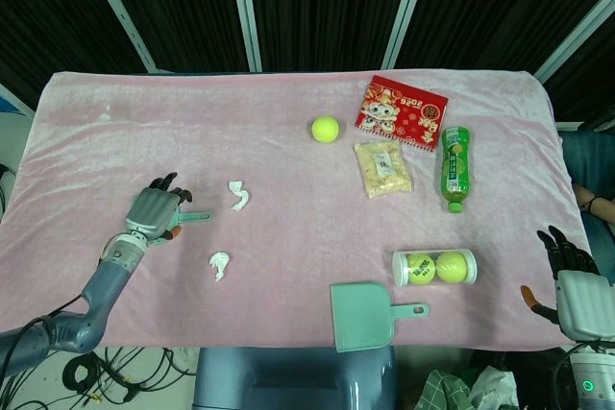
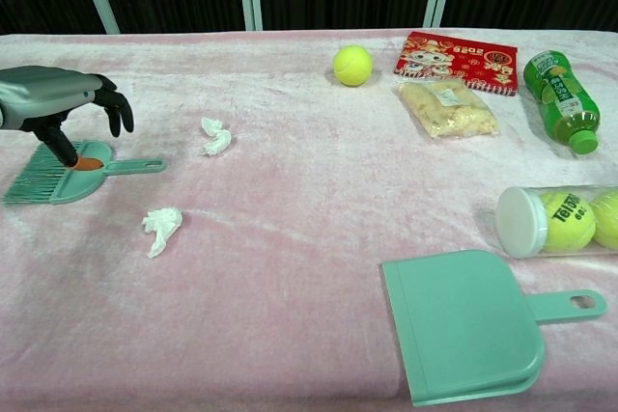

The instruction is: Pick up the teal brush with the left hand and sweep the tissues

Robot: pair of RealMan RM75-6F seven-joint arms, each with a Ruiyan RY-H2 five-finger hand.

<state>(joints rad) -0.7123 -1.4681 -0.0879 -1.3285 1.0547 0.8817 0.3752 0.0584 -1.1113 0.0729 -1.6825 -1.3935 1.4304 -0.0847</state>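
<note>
The teal brush (image 2: 60, 178) lies flat at the table's left, bristles to the left and handle (image 1: 197, 217) pointing right. My left hand (image 2: 56, 101) is low over the brush head with its fingers spread and curved down; its orange thumb tip (image 2: 88, 163) touches the top of the brush. Nothing is gripped. In the head view the left hand (image 1: 154, 210) covers most of the brush. Two crumpled tissues lie to the right of the brush: one farther back (image 2: 214, 135), one nearer (image 2: 161, 228). My right hand (image 1: 575, 287) hangs off the table's front right corner, fingers apart and empty.
A teal dustpan (image 2: 463, 325) lies at the front edge. A tube of tennis balls (image 2: 558, 220), a green bottle (image 2: 559, 99), a snack bag (image 2: 446, 108), a red booklet (image 2: 460, 60) and a loose tennis ball (image 2: 352, 65) fill the right and back.
</note>
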